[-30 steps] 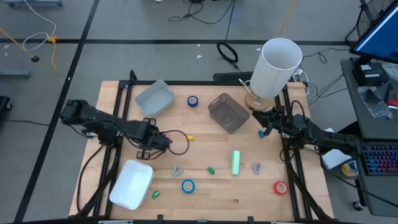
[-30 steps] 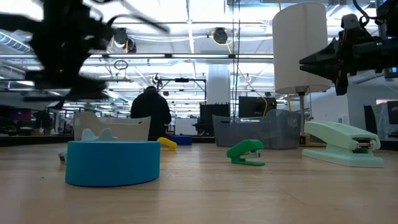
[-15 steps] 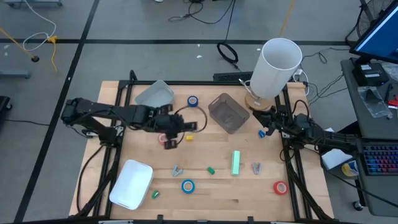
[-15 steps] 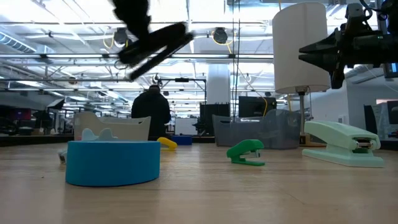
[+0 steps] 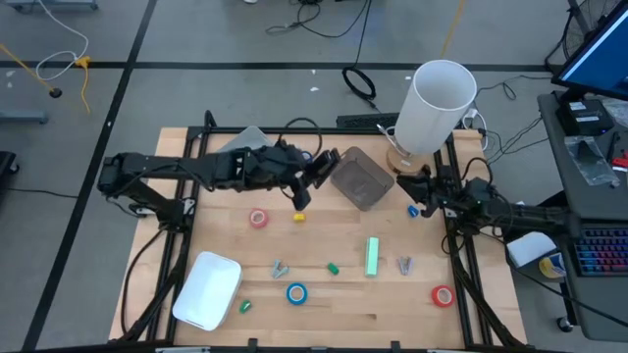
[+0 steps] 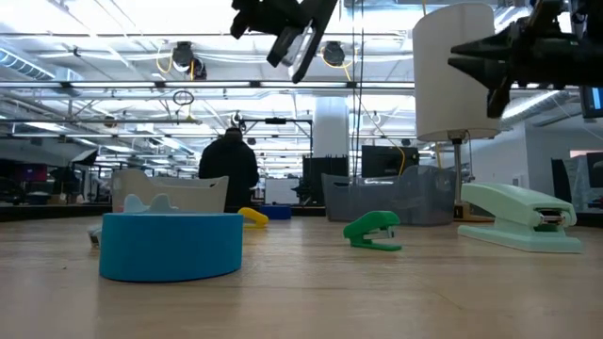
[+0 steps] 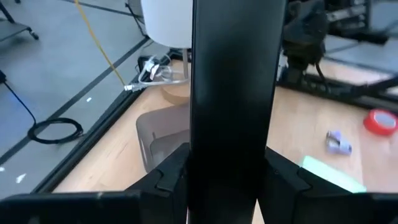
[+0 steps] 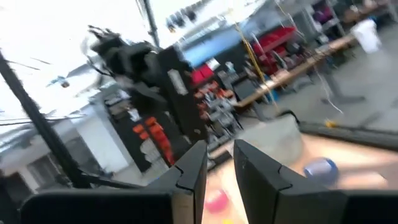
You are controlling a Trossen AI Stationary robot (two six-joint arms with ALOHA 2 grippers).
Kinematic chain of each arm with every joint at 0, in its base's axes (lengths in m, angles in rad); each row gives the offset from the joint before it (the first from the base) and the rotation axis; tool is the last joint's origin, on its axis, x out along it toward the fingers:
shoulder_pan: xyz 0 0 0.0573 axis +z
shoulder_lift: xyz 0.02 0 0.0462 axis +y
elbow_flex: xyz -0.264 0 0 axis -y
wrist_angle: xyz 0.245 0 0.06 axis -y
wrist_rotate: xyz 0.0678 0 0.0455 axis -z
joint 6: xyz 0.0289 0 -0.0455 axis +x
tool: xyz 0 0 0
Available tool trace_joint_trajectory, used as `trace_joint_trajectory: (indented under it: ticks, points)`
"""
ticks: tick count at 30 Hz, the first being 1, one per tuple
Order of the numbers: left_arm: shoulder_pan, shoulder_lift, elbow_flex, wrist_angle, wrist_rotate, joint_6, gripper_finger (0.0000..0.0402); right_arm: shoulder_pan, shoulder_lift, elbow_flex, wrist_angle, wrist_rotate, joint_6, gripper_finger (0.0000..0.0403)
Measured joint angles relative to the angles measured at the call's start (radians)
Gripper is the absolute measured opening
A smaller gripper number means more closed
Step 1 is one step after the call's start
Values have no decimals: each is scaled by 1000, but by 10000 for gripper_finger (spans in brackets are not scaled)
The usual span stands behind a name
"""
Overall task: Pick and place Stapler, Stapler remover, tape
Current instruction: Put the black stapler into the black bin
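Note:
My left gripper [image 5: 329,163] hangs high over the table [image 6: 294,42], just left of the grey see-through bin [image 5: 358,178], shut on a long black bar that looks like a stapler. My right gripper [image 5: 416,199] waits raised near the lamp base, narrowly open with nothing between its fingers. Lying flat on the table are a mint stapler [image 5: 372,257], two red tape rolls [image 5: 258,218] [image 5: 443,294], two blue rolls [image 5: 296,292] [image 5: 304,159] and two small grey staple removers [image 5: 280,267] [image 5: 404,263]. My left gripper has the black bar [image 7: 231,93] pinched between its two fingers. The bar fills the gap and runs forward along the fingers, out of the wrist picture. The fingers point roughly level toward the table's right. The bar is lifted clear, tilted in the low view [image 6: 303,45].
A tall white lamp [image 5: 437,103] stands at the far right corner. A pale bin [image 5: 245,147] sits under my left arm and a white tray [image 5: 208,289] lies near left. A small green stapler [image 5: 334,267], a yellow block [image 5: 299,216] and a green block [image 5: 245,306] lie about.
My left gripper has swung fast from the table's left middle, up and toward the far right, to the grey bin, turning as it went. The red tape roll it had covered now lies bare on the table. My right gripper has edged a little toward the left.

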Motion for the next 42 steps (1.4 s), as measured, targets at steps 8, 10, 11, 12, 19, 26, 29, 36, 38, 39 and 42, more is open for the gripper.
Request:
trace_joint_trajectory:
  ticks: [8,10,11,12,19,26,29,36,38,39,42]
  points:
    - [1,0,0,-1,41,-24,137,44,252,22,344,-26,-78,75]
    - [2,1,0,-1,42,-24,137,68,320,59,355,-26,-120,75]
    - [3,1,0,-1,41,-23,137,80,355,85,355,-25,-146,75]
    - [3,1,0,-2,41,-21,137,93,390,113,353,-24,-174,75]
    - [2,1,0,-78,40,-21,137,151,590,320,241,-24,-364,75]
    - [-33,1,0,-155,29,18,137,159,685,450,171,-15,-523,75]
    - [-58,1,0,-159,28,120,137,160,725,504,116,12,-578,75]
    - [-83,21,0,-218,-8,213,137,169,842,643,-18,12,-655,79]
    - [-83,32,-2,-260,-15,214,137,174,872,687,-59,13,-678,90]
    - [-83,48,-2,-277,-15,216,137,177,886,709,-80,14,-689,98]
    - [-83,82,0,-287,-13,213,137,179,920,772,-163,14,-706,128]
